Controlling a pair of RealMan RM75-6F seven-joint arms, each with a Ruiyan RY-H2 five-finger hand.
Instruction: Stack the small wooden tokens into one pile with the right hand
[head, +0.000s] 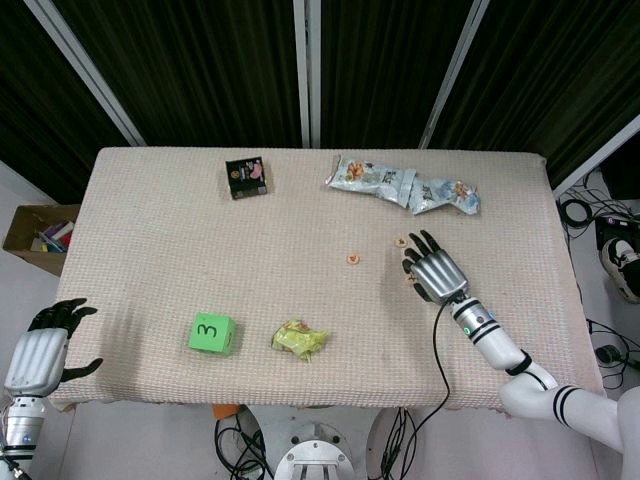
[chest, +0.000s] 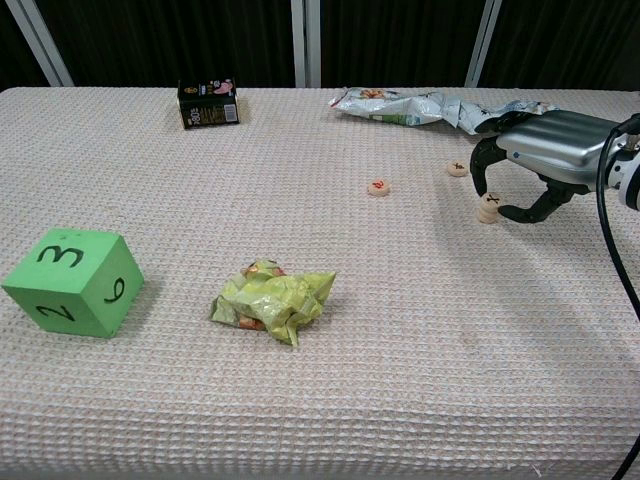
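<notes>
The right hand (chest: 535, 160) hovers low over the right part of the worktop (chest: 420, 360), palm down, fingers (chest: 481, 160) curled around a three-token pile (chest: 489, 207). The fingertips arch down beside the pile; whether they touch it cannot be told, and the hand holds nothing clear of the surface. In the head view the same hand (head: 436, 270) covers most of the pile (head: 409, 281).

A fourth token (chest: 457, 169) lies just beyond the hand toward the far edge, near the snack bags (chest: 425, 106). A fifth token (chest: 378, 187) lies well to the left of the pile, toward the worktop centre.

The left hand (head: 45, 345) hangs off the worktop beside the near left corner, fingers spread and empty.

A green cube (chest: 70, 281) marked 3 sits near the near left edge. A crumpled yellow wrapper (chest: 271, 300) lies near the near edge, centre. A small dark box (chest: 208, 103) stands by the far edge, left of centre.
</notes>
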